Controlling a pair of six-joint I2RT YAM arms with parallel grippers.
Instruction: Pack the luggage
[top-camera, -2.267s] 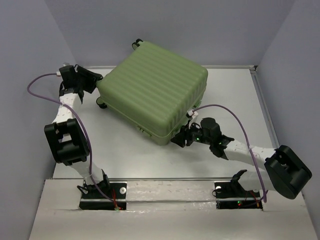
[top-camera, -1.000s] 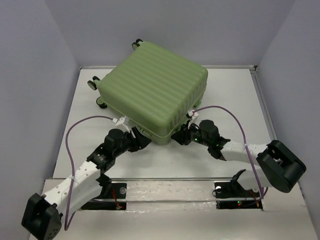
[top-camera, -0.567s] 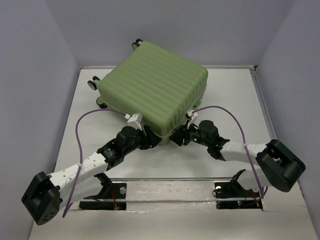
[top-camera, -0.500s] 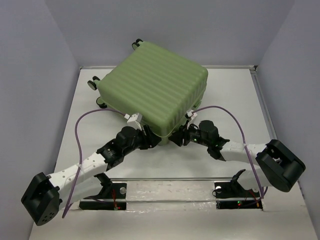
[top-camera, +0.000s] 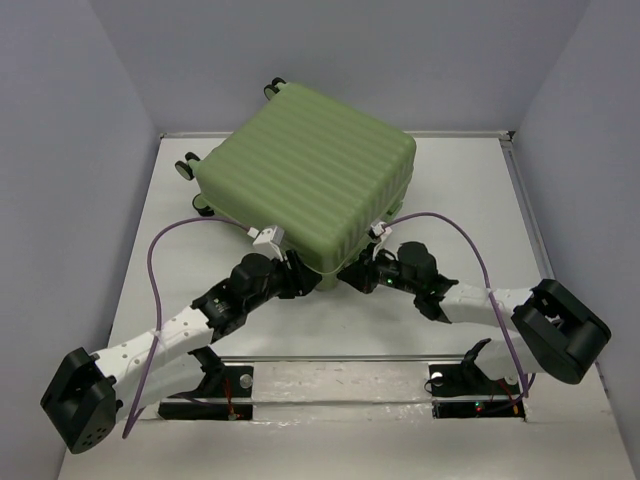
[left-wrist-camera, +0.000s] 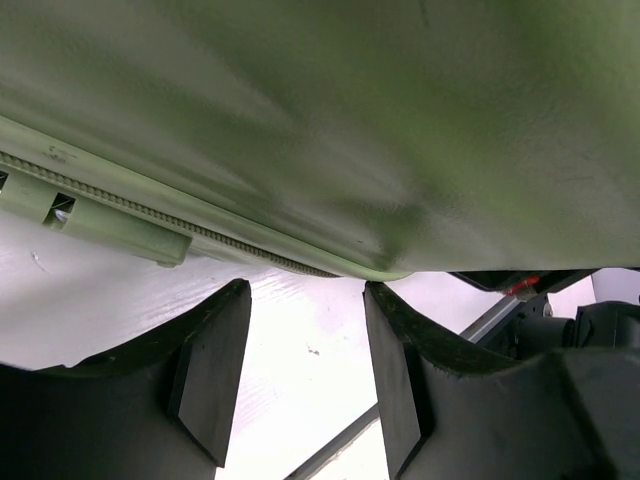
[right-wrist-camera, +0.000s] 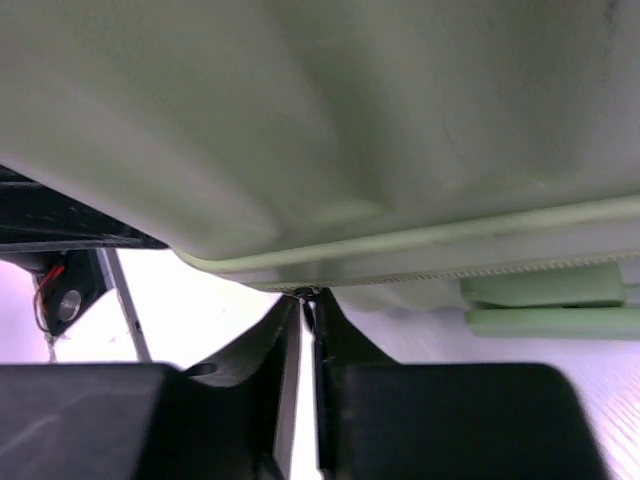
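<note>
The luggage (top-camera: 310, 180), a light-green ribbed hard-shell suitcase, lies closed and flat on the white table (top-camera: 480, 200). Both grippers sit at its near corner. My left gripper (top-camera: 300, 281) stands open just below the zipper seam (left-wrist-camera: 200, 232), with only bare table between its fingers (left-wrist-camera: 212, 370). From the right, my right gripper (top-camera: 355, 278) meets the same corner. In the right wrist view its jaws are pressed nearly together on a small dark zipper pull (right-wrist-camera: 308, 297) hanging from the seam. The suitcase's inside is hidden.
Small black wheels (top-camera: 186, 166) stick out at the suitcase's far left and far corner (top-camera: 272, 88). Green side handles (right-wrist-camera: 545, 305) run along the seam. Grey walls close in the table on three sides. Purple cables (top-camera: 165, 250) loop over both arms.
The left arm swung right and back until its gripper reached the suitcase's near corner. The right gripper stayed at the seam, closing on the zipper pull.
</note>
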